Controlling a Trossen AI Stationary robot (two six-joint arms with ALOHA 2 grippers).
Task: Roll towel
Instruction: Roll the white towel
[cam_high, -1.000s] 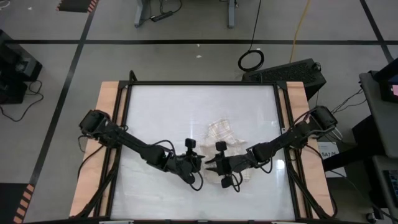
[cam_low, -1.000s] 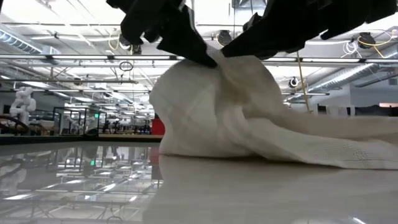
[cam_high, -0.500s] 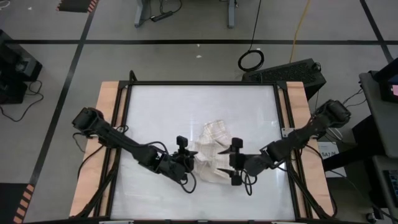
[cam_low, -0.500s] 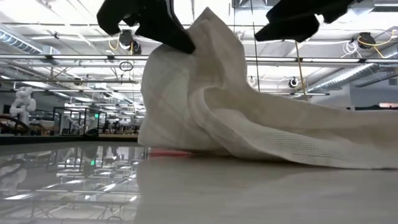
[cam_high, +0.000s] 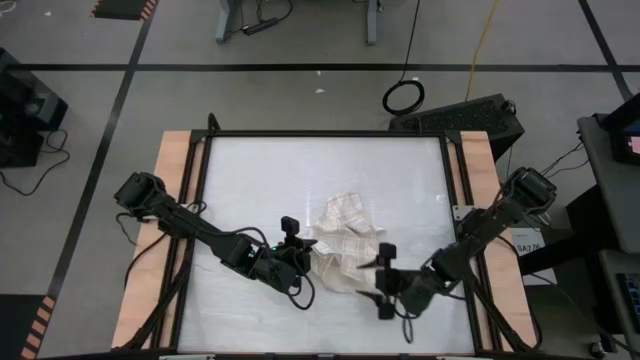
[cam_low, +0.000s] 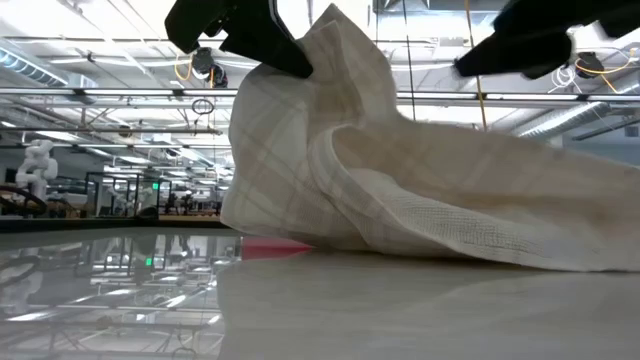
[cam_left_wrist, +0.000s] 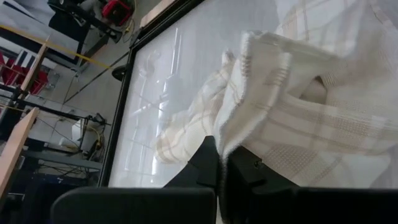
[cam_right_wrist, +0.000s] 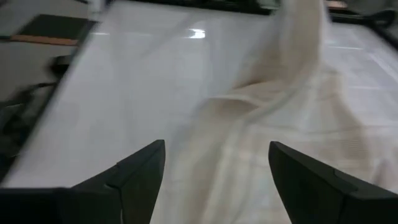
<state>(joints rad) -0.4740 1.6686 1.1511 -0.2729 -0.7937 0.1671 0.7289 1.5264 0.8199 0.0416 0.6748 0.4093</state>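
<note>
1. I see the surface (cam_high: 270, 170) as a glossy white panel in a black frame, with wooden boards (cam_high: 170, 200) along its left and right edges.
2. I see a coiled black cable (cam_high: 404, 97) on the grey floor beyond the far edge of the surface.
3. I see a dark slatted case (cam_high: 470, 115) just beside the surface's far right corner.
4. I see black tape lines (cam_high: 300, 67) crossing the floor.
5. I see ceiling lights and beams (cam_low: 100, 70) in the hall behind the surface in the low view.

One towel (cam_high: 342, 243) on one table (cam_high: 300, 170). Two grippers: left gripper (cam_high: 303, 256), right gripper (cam_high: 372, 279).
</note>
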